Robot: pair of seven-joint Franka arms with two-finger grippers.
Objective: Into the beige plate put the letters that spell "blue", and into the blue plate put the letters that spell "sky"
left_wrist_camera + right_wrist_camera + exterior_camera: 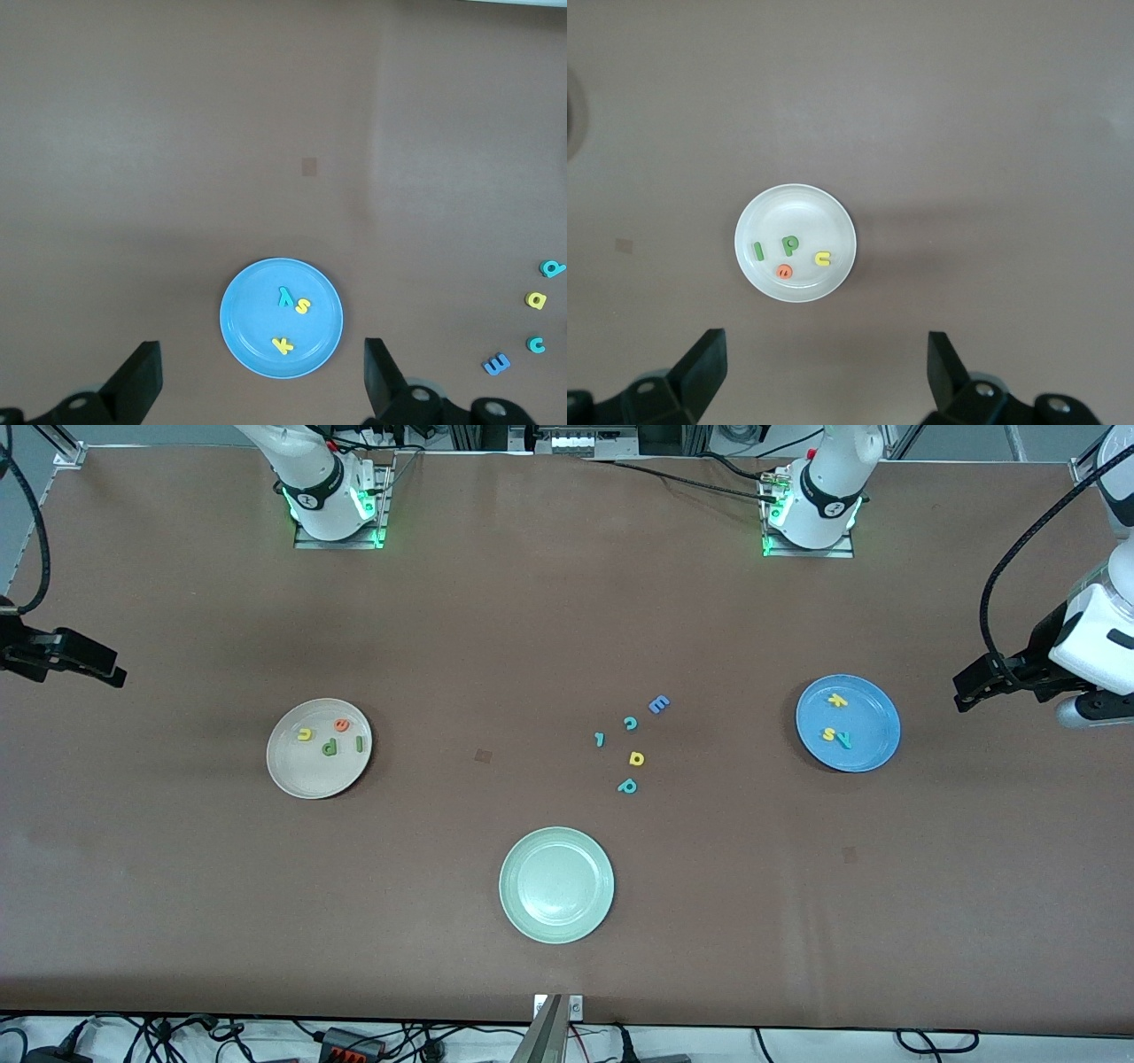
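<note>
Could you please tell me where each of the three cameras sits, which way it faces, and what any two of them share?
Front view: high across the table, facing both arm bases; left gripper and right gripper show at the edges.
Left wrist view: looks down between its open fingers at the blue plate.
Right wrist view: looks down at the beige plate.
Shared: front shows both plates.

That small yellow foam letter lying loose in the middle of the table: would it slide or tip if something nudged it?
The small yellow foam letter lies flat on the brown table, so it probably slides rather than tips. It looks tiny and thin, likely very light.
</note>
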